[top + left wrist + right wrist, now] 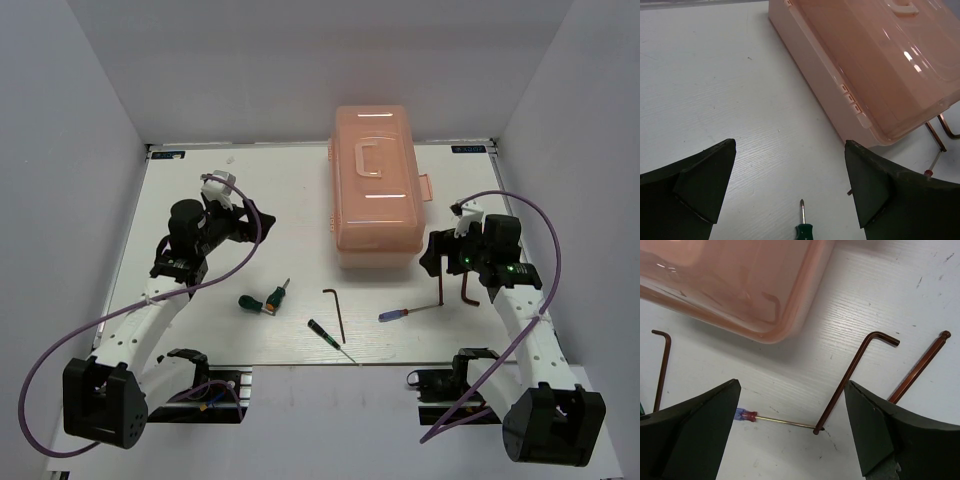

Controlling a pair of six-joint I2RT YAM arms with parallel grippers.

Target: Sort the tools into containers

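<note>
The salmon-pink toolbox (375,190) stands closed at the back middle of the table. On the table in front of it lie two stubby green screwdrivers (262,302), a slim green screwdriver (328,338), a dark hex key (335,312), a blue-and-red screwdriver (400,314) and two more hex keys (441,285). My left gripper (250,220) is open and empty, left of the toolbox (875,65), with a green-handled screwdriver (802,222) below it. My right gripper (792,390) is open and empty above a hex key (855,370) and the blue-and-red screwdriver (747,415).
White walls close in the table on the left, back and right. The toolbox's front latch (426,187) faces right. In the right wrist view another hex key (920,367) lies at the right and one (662,365) at the left.
</note>
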